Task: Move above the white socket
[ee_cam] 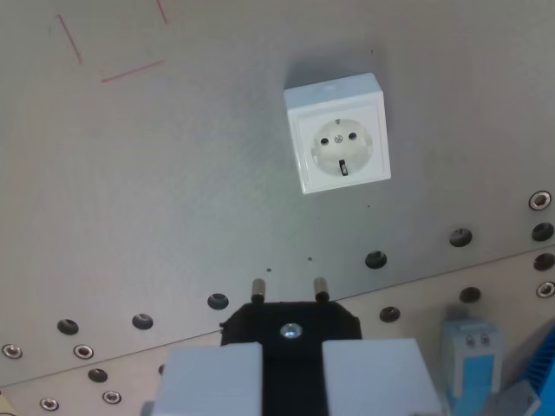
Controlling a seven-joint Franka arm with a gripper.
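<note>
Socket (pixel 337 134): white, square, mounted flat on the grey worktop (pixel 173 199), in the upper right part of the wrist view. Its round recess shows two pin holes and a dark earthing clip below them. Nothing touches it; bare surface lies all around it.

My gripper (pixel 290 374) sits at the bottom edge of the wrist view, well apart from the socket and to its lower left. My two pale fingers (pixel 212 377) are clamped on a black plug (pixel 290 328). The plug's two metal pins (pixel 321 289) point up the view, roughly toward the socket but offset to the wrist view's left of it.

Red lines (pixel 130 71) are marked on the worktop near the top left corner of the view. A row of round holes (pixel 375 258) runs along the plate edge between my gripper and the socket. A blue and grey part (pixel 473 355) stands at the lower right.
</note>
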